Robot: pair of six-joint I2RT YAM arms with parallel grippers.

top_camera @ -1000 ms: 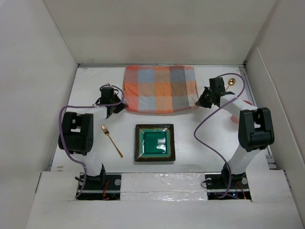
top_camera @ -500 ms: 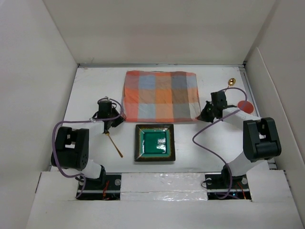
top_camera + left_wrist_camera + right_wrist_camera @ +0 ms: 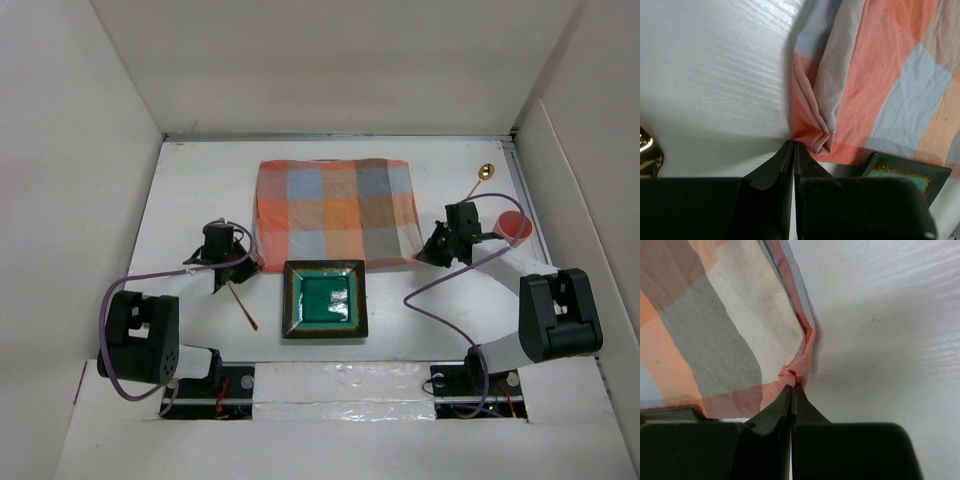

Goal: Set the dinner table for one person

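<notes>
Two tools were seen pressed together on the near corners of a checked cloth (image 3: pixel 335 212): the left tool (image 3: pixel 793 146) was pinched on the bunched near-left corner, the right tool (image 3: pixel 791 388) on the near-right one. The cloth was spread on the wide white table (image 3: pixel 190 190), its near edge just behind a green square plate (image 3: pixel 325 298). A gold fork (image 3: pixel 243 308) was laid left of the plate, and a gold spoon (image 3: pixel 482 175) at the far right, apart from the cloth
</notes>
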